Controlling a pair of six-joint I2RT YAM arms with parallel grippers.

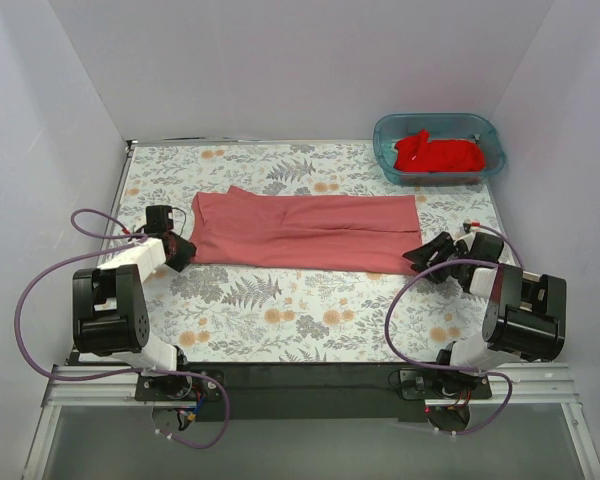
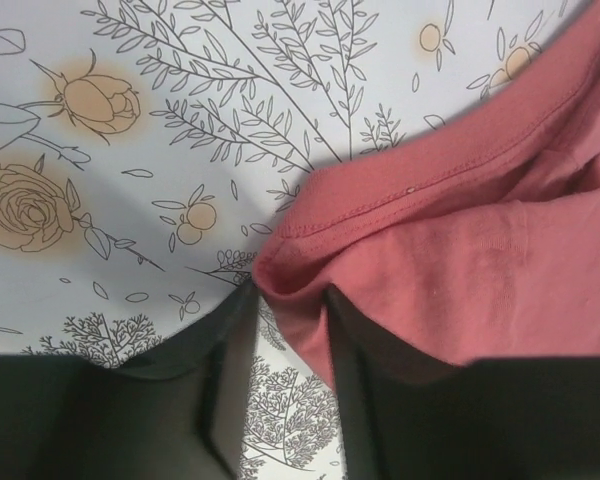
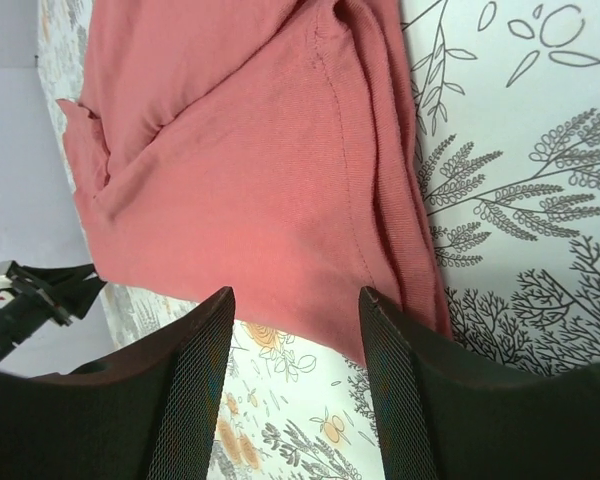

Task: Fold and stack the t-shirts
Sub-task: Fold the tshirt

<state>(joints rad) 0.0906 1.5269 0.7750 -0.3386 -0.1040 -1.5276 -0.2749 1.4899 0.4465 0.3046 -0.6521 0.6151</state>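
salmon-red t-shirt [image 1: 305,232] lies as a long folded band across the middle of the floral surface [image 1: 280,320], one end by each arm. brighter red t-shirt [image 1: 438,153] sits bunched in the teal tub [image 1: 382,150] at the far right corner, not folded.

left gripper [image 2: 285,300]: jaws apart, the band's stitched corner bunched at their mouth, surface showing through the gap. right gripper [image 3: 295,300]: jaws apart, low over the other end, cloth edge just ahead of the fingertips.

risks, by my reading: the ends are layered, so if you close shallow you may catch only the top ply and the fold will peel open on the lift. the left corner is already rucked, and a pinch there could set a crease. if you lift the two ends unevenly, the band will skew and stack crooked.
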